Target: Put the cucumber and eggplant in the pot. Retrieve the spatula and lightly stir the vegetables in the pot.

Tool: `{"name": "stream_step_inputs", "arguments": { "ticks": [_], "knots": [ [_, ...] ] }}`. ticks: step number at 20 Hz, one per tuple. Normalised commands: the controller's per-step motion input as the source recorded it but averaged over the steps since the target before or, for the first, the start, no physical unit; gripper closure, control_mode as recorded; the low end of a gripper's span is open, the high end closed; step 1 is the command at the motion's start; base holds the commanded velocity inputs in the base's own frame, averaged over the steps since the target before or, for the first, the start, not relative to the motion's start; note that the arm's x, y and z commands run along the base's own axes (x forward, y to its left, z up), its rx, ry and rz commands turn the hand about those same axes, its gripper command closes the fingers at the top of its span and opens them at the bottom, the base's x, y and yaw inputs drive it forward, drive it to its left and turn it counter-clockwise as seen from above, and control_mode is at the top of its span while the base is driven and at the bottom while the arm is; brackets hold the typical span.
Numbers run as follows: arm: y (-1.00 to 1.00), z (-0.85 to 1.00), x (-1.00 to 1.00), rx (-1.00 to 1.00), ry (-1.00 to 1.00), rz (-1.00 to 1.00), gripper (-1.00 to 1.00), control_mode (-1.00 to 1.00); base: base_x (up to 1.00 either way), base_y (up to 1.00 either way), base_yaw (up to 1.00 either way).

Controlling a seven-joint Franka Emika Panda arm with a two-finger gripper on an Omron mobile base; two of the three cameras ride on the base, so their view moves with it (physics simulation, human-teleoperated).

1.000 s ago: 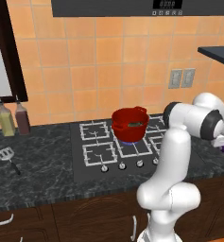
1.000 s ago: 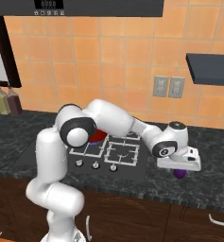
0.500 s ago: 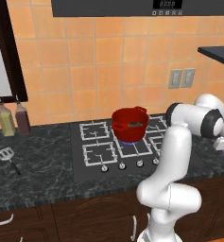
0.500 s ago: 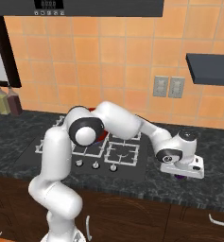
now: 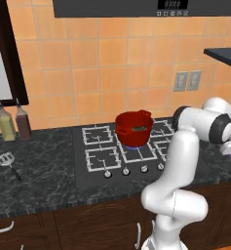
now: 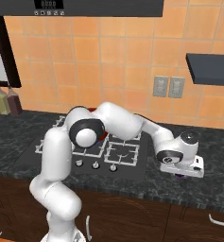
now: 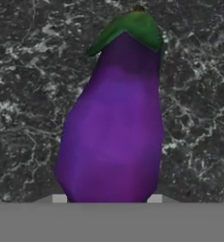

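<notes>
Eggplant (image 7: 114, 127), glossy purple with a green cap, is lying on the dark speckled stone table (image 5: 44, 171), filling the hand view from 12 to 6 o'clock. The end effector (image 6: 182, 174) is hanging right over it; whether it is gripping cannot be told. The round red pot (image 5: 134, 128) is sitting on the black stovetop (image 5: 124, 154) before orange wall tiles (image 5: 112, 73).

The white arm reaches from the lower left across the stove (image 6: 92, 151) to the right, its tool (image 6: 182, 174) pointing down at the dark speckled counter (image 6: 208, 189). A small purple bit of the eggplant (image 6: 179, 176) peeks out under the tool. Two bottles (image 6: 7, 101) stand at the far left against the orange tiled wall
</notes>
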Motion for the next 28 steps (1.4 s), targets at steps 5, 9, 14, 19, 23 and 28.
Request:
{"name": "stream_step_inputs", "arguments": {
  "ticks": [5, 9, 14, 19, 23, 28],
  "knots": [
    [0.39, 0.75, -0.13, 0.01, -0.15, 0.18, 1.00, -1.00, 0.00, 0.00, 0.00],
    [0.74, 0.99, -0.28, -0.03, -0.09, 0.37, 1.00, -1.00, 0.00, 0.00, 0.00],
    [0.99, 0.85, -0.04, -0.13, -0.02, 0.49, 1.00, -1.00, 0.00, 0.00, 0.00],
    [1.00, 0.81, 0.00, -0.13, -0.03, 0.46, 1.00, -1.00, 0.00, 0.00, 0.00],
    [1.00, 0.95, 0.03, -0.10, 0.00, 0.35, 1.00, -1.00, 0.00, 0.00, 0.00],
    [1.00, 0.38, 0.33, -0.18, 0.06, 0.24, 1.00, -1.00, 0.00, 0.00, 0.00]
  ]
}}
